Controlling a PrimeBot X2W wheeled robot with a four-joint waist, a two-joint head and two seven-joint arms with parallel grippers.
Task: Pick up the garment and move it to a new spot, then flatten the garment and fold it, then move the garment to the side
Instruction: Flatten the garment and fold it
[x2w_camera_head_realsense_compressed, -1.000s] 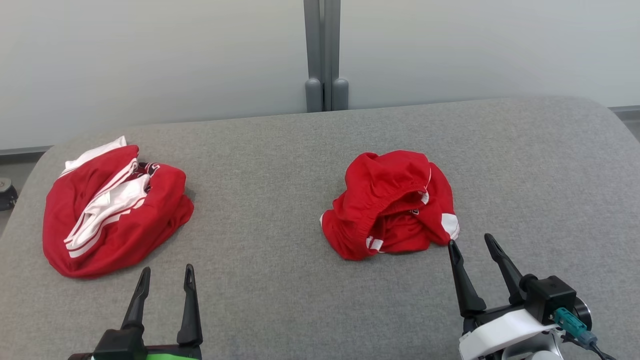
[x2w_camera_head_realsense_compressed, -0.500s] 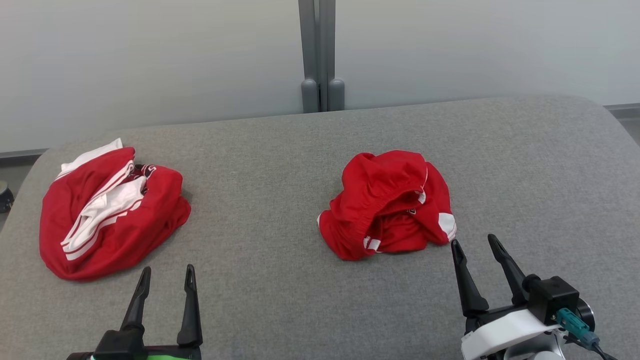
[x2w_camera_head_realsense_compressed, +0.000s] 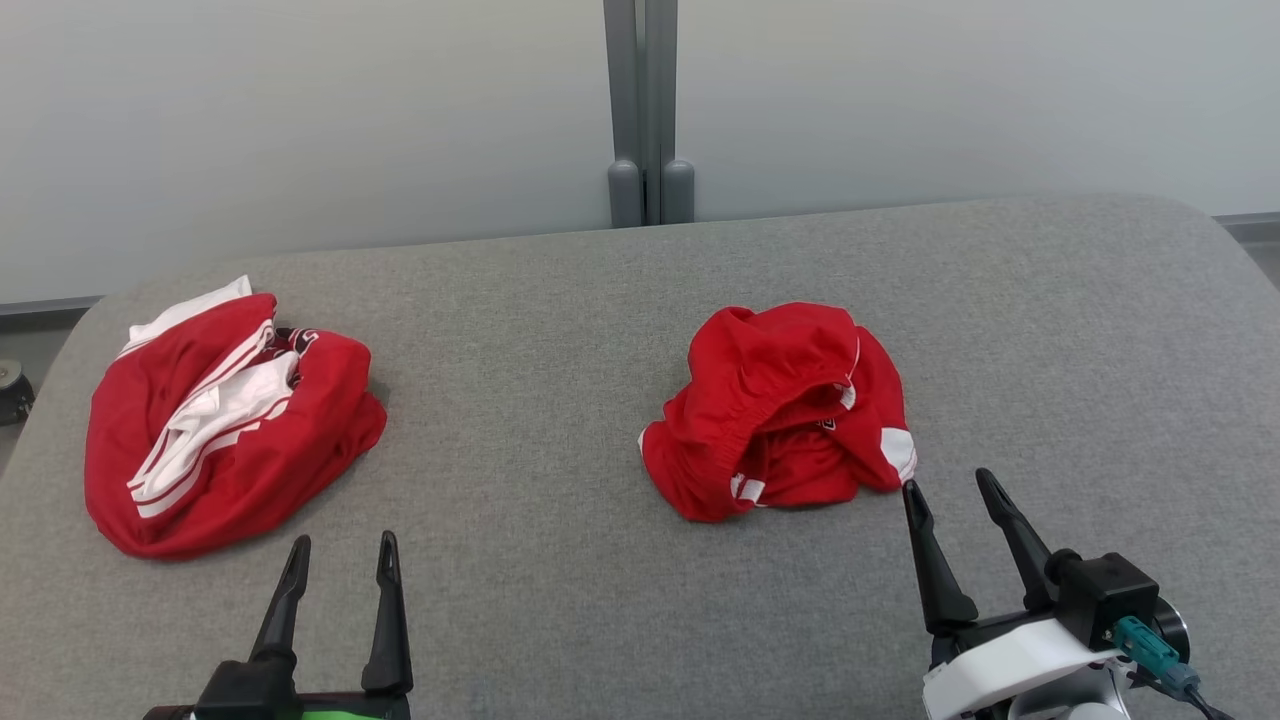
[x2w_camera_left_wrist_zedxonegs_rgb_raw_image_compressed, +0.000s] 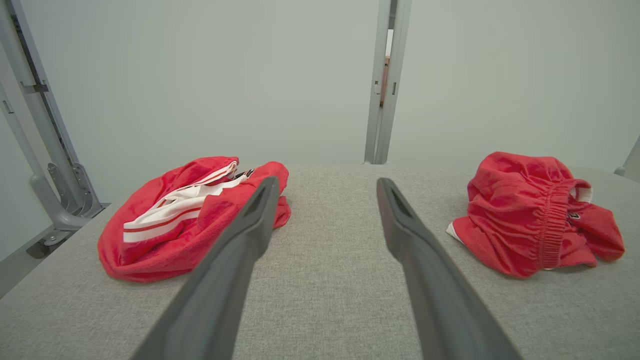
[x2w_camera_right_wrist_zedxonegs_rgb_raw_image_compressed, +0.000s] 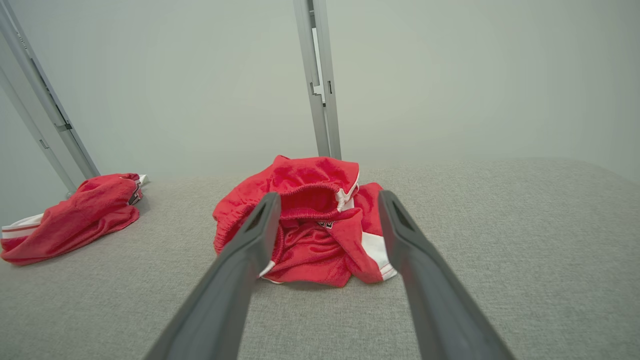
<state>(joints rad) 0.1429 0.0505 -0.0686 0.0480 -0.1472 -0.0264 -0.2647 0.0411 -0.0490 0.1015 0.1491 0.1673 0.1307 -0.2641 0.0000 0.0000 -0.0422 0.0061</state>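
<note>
Two crumpled red garments lie on the grey padded table (x2w_camera_head_realsense_compressed: 560, 300). One red garment with an elastic waistband and white patches (x2w_camera_head_realsense_compressed: 780, 410) (x2w_camera_right_wrist_zedxonegs_rgb_raw_image_compressed: 310, 220) (x2w_camera_left_wrist_zedxonegs_rgb_raw_image_compressed: 530, 215) sits right of centre. My right gripper (x2w_camera_head_realsense_compressed: 947, 482) (x2w_camera_right_wrist_zedxonegs_rgb_raw_image_compressed: 328, 196) stands open in front of its near right corner, fingertips short of the cloth and well above the table with nothing between them. The other red garment, with white stripes, (x2w_camera_head_realsense_compressed: 220, 410) (x2w_camera_left_wrist_zedxonegs_rgb_raw_image_compressed: 185, 225) (x2w_camera_right_wrist_zedxonegs_rgb_raw_image_compressed: 70, 220) lies at the far left. My left gripper (x2w_camera_head_realsense_compressed: 343, 545) (x2w_camera_left_wrist_zedxonegs_rgb_raw_image_compressed: 327, 182) is open and empty, short of that garment and pointing at the bare cloth between the two.
A grey upright post (x2w_camera_head_realsense_compressed: 650, 100) stands behind the table's back edge against a pale wall. The table's corners are rounded, and the floor shows past its left edge. Bare grey surface stretches between the garments and to the far right.
The head view swayed slightly left and back. Both grippers stay open and have barely shifted. The two garments lie as before.
</note>
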